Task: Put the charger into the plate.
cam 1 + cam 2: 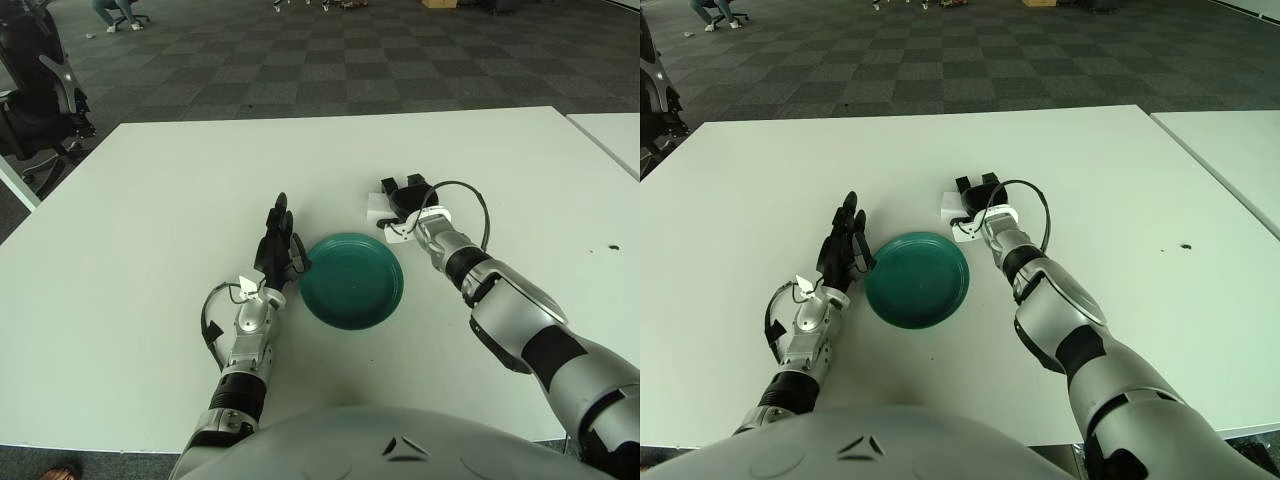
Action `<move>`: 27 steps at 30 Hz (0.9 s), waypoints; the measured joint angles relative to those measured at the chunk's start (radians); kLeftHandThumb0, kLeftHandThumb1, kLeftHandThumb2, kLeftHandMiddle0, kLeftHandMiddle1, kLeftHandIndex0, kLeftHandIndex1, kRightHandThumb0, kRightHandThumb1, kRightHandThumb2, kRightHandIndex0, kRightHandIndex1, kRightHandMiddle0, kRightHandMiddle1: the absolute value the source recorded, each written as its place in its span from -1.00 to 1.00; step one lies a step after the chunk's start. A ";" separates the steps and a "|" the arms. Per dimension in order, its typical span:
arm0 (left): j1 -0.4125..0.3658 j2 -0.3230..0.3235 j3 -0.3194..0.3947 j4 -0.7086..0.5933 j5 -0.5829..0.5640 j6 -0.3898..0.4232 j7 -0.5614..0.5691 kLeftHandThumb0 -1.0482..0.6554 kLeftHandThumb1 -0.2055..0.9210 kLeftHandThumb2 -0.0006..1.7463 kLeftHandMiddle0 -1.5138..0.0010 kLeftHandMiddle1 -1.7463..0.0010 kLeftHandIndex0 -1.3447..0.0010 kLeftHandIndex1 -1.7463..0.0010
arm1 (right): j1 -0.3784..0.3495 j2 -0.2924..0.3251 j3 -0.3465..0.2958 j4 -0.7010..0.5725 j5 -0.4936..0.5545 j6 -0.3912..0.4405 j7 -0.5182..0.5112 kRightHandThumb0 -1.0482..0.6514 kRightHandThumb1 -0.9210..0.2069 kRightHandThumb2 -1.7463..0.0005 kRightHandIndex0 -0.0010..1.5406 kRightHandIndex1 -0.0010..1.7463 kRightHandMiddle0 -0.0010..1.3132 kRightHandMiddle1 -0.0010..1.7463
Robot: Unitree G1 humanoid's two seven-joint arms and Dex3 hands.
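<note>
A teal plate (352, 281) lies on the white table (140, 210) in front of me. Just beyond its far right rim sits the white charger (377, 208), partly covered by my right hand (404, 193), which is down on it from the right; how firmly the two meet is hidden. The charger stays outside the plate, on the table. My left hand (277, 240) stands at the plate's left rim, fingers straight and spread, holding nothing.
A black cable (470, 200) loops from my right wrist over the table. A small dark speck (612, 248) marks the table at far right. A second table's corner (610, 130) and an office chair (35, 95) flank the table.
</note>
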 measured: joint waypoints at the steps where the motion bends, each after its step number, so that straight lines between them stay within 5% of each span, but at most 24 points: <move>1: 0.000 0.000 -0.001 0.000 0.000 0.000 0.000 -0.87 1.00 0.31 1.00 1.00 0.96 0.98 | 0.006 -0.003 -0.011 0.000 0.009 -0.007 -0.021 -0.26 -0.34 -0.16 0.31 1.00 -0.33 1.00; 11: 0.020 0.000 -0.007 -0.019 0.018 -0.002 0.038 -0.85 1.00 0.32 0.98 0.99 0.95 0.96 | 0.051 -0.073 -0.145 0.033 0.103 -0.119 -0.149 -0.27 -0.23 -0.26 0.58 1.00 -0.26 1.00; 27: 0.077 0.001 -0.029 -0.087 0.028 0.004 0.052 -0.86 1.00 0.32 1.00 1.00 0.99 0.96 | -0.004 -0.099 -0.213 0.086 0.142 -0.113 -0.191 -0.28 -0.18 -0.30 0.66 1.00 -0.23 1.00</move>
